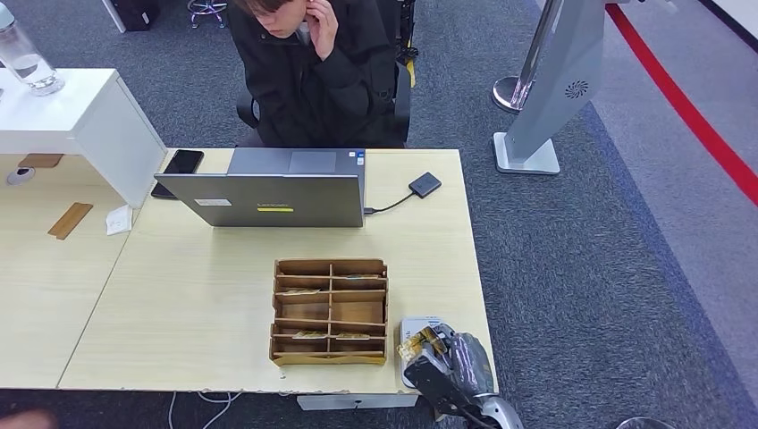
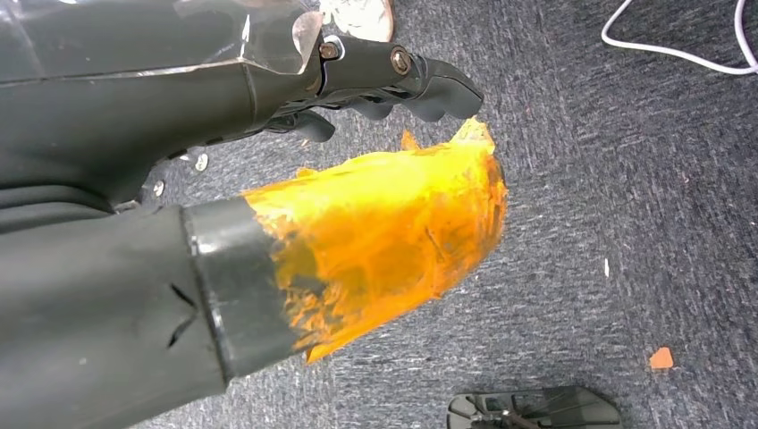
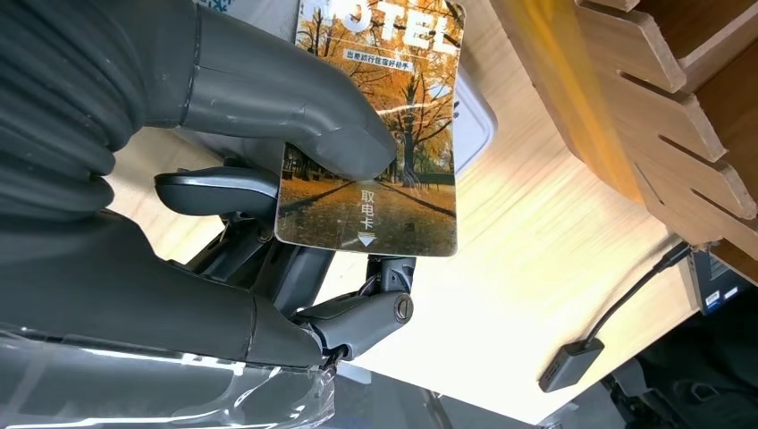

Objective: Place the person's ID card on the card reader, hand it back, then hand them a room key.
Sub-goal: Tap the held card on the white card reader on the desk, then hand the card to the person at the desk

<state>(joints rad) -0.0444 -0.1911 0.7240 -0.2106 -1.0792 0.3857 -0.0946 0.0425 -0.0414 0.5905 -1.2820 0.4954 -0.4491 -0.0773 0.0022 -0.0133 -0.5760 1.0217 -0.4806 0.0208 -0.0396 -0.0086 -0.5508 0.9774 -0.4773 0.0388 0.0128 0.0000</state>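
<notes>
Grey carpet (image 1: 581, 268) surrounds a pale wooden table (image 1: 197, 295) that takes up the left and centre of the head view. Nearest the camera, at the bottom edge right of centre, the robot's right hand (image 1: 447, 362) sits over the table's near right corner. It holds a room key card (image 3: 375, 125) printed with an autumn tree scene, the thick grey thumb (image 3: 295, 107) pressing the card's face while darker fingers (image 3: 214, 189) lie behind it. Under the hand a small white card reader (image 1: 413, 323) rests on the tabletop. Just left of the hand stands a brown slotted card organizer (image 1: 330, 311), with some cards lying in its compartments. The left hand (image 2: 393, 76) hangs over the carpet in its wrist view, its dark fingers held open with nothing seen in them; a thick part wrapped in orange tape (image 2: 384, 232) fills the picture's centre.

Farther up the table, in the middle of the head view, an open grey laptop (image 1: 277, 192) faces away from the robot, and a cable runs from its right side to a small dark adapter (image 1: 425, 185). A black phone (image 1: 179, 170) lies at the laptop's left. Beyond the table's far edge, at top centre, a person in a dark jacket (image 1: 313, 71) sits with one hand raised to the head. A grey stand (image 1: 545, 98) rises at upper right.
</notes>
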